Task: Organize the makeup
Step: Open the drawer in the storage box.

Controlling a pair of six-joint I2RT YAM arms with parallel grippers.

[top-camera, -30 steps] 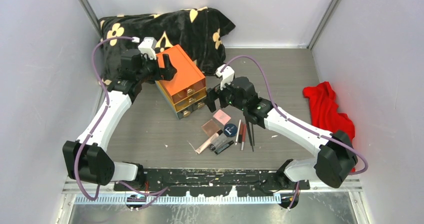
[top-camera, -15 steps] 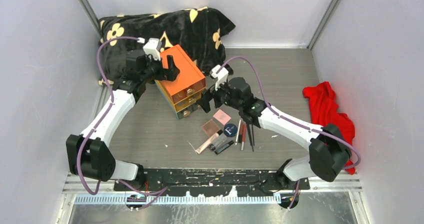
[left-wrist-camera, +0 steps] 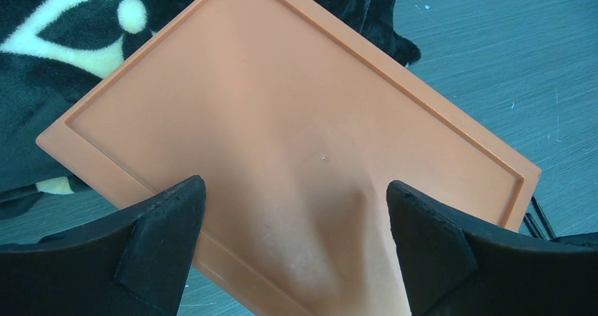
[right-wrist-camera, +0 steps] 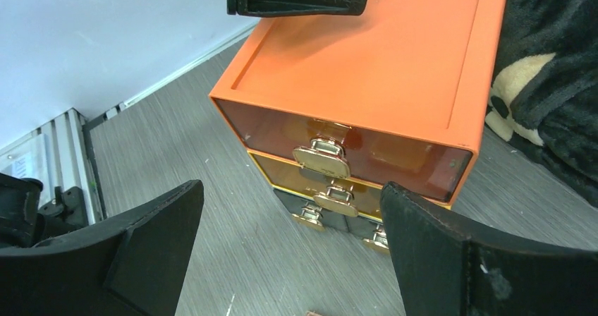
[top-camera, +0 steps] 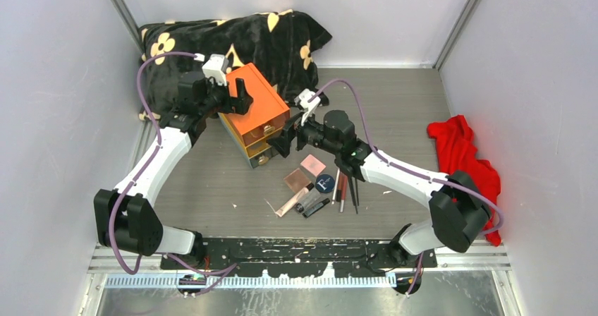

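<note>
Both released and empty, the left gripper (top-camera: 240,94) is hovering over the orange box (top-camera: 257,108) and the right gripper (top-camera: 281,141) is facing its drawers, while the makeup (top-camera: 314,185) is lying on the worktop (top-camera: 211,182) nearby, probably light, rigid and slick, best pinched across its edges.

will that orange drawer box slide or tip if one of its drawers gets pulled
The orange plastic box with clear drawers looks light and thin-walled, so it probably slides on the smooth grey tabletop. Its deep footprint makes tipping seem unlikely. The small gold handles look slick and easy to slip off.
</note>
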